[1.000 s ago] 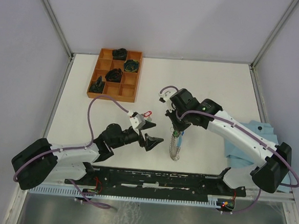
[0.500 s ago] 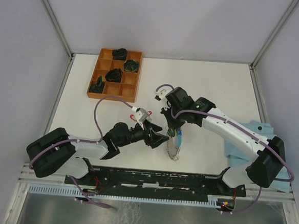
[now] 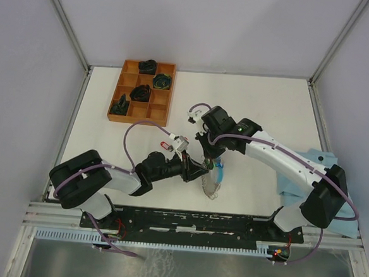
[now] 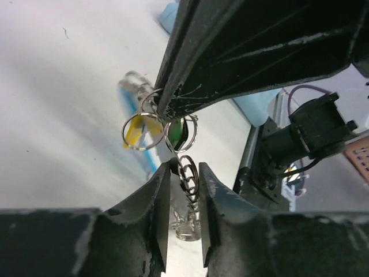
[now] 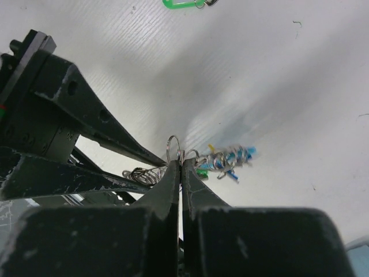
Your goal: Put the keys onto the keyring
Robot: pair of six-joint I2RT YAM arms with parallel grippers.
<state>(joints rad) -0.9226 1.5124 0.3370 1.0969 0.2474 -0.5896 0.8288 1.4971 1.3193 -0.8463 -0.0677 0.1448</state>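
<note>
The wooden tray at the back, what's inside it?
Four compartments of the wooden tray hold dark bundles, one with some green; the rest look bare. Whatever lies beneath each bundle is covered, and what they are is too small to tell.

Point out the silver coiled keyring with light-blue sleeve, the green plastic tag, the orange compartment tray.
silver coiled keyring [image 3: 210, 190]: top view, lower end of loop.
green plastic tag [image 5: 180, 6]: right wrist view, tag's lower edge.
orange compartment tray [image 3: 156, 113]: top view, bare near-right compartment.

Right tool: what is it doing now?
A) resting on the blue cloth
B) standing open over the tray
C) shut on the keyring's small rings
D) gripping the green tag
C: the right tool is shut, with small rings of the keyring pinched at its tips.
</note>
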